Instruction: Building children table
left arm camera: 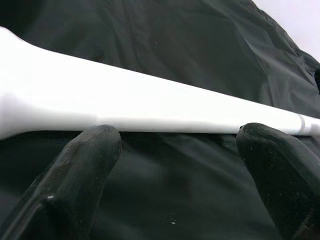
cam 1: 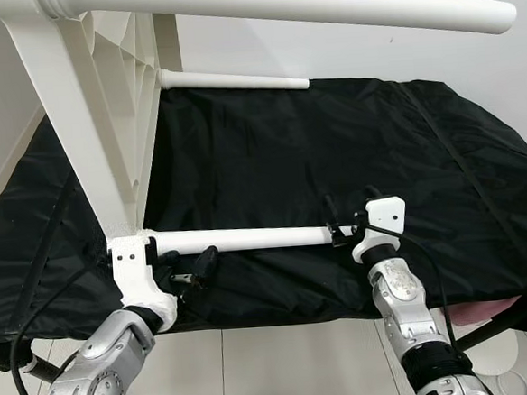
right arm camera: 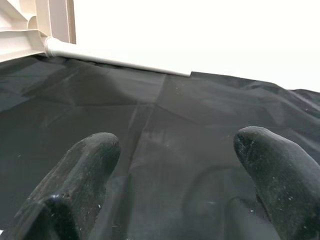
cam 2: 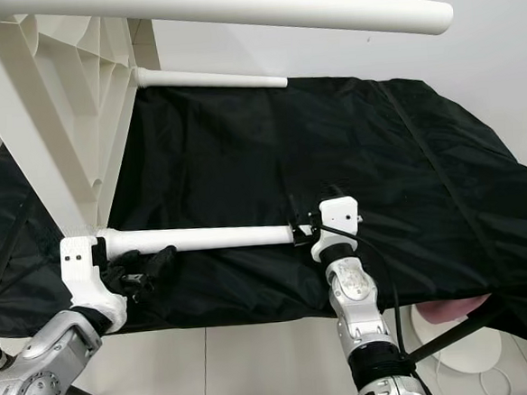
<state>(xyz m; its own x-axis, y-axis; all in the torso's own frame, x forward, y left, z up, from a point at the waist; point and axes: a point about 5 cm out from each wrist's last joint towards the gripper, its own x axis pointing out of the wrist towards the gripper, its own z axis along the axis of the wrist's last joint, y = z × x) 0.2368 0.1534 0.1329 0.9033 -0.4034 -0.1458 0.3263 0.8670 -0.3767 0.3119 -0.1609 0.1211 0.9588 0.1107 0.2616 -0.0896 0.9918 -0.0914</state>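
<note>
Left gripper (cam 1: pixel 189 268): fingers spread, nothing between them, sitting just under the near white table leg (cam 1: pixel 248 239) close to its joint with the table top. Left wrist view adds detail: both fingertips (left arm camera: pixel 85 165) lie just below the leg, which crosses the view above them; contact cannot be told.

Right gripper (cam 2: pixel 303 222): at the free end of the same leg. Right wrist view shows its fingers (right arm camera: pixel 82 170) apart, holding nothing, over black cloth (right arm camera: pixel 165 130).

White table top (cam 1: pixel 96 128) stands on edge at the robot's left, on the black-covered bed (cam 1: pixel 351 155). Near leg's long axis runs horizontally, left to right, free end pointing right. Far leg (cam 1: pixel 233 79) lies parallel to it. Upper leg (cam 1: pixel 322 3) also points right, high across the head views.
</note>
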